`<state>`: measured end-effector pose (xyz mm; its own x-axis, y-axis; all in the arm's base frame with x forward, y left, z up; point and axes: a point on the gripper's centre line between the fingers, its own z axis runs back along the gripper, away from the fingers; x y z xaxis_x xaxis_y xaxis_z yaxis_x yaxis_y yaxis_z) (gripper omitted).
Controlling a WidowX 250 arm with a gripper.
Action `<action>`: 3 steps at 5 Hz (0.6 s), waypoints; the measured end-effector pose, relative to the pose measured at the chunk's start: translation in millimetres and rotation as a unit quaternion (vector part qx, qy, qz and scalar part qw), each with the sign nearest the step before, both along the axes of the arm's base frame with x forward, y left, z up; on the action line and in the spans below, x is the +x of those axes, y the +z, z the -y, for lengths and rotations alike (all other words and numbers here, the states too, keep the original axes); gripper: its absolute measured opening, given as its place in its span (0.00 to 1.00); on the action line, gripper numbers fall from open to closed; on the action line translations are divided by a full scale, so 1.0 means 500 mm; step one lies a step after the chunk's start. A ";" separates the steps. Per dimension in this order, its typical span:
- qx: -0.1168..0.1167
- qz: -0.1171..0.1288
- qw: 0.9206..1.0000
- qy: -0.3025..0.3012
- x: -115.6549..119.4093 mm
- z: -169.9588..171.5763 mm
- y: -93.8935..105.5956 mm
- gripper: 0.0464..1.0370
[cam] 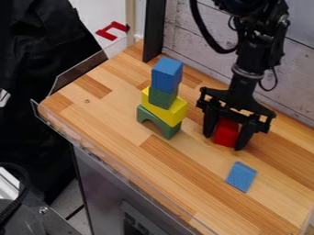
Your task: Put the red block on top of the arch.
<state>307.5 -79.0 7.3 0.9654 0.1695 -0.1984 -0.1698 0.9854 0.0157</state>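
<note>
Arm (245, 73) enters at the top edge, right half of view, and slopes down to the worktop (178, 170), wrist nearly upright with a slight lean. A black cable loops beside the upper part. Hand (224, 142) hangs fingers-down, tips low by the wood, one finger on each side of the red block (226, 131). Hand state: grasping the red block, fingers drawn in against opposite sides. Can't tell if the block's underside touches the wood.

Red block: plain, solid red, boxy, straight edges, seems upright. Top part is tucked up under the black finger mounts; the face toward the camera shows between the fingers. It's over the right part of the worktop, apart from the stack, not on it.

Stack near the middle of view, bottom to top: green arch (145, 114), opening toward the camera; yellow block (164, 109), lying lengthwise on the arch; green block (162, 97); blue block (166, 75) on top. Levels sit slightly askew to each other. Flat blue piece (241, 176) lies on the wood, nearer the camera than the hand, apart from it. Clear guard (80, 73) edges the worktop at upper left. White plank wall (190, 39) stands behind.
</note>
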 end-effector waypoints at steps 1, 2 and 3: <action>-0.002 0.003 1.000 0.015 0.003 0.003 -0.001 0.54; 0.003 0.002 0.999 0.051 -0.006 0.002 -0.001 0.54; -0.001 0.022 0.998 0.062 -0.013 0.001 0.041 0.54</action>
<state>300.9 -79.5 28.0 0.9448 0.2875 -0.1570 -0.2904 0.9569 0.0047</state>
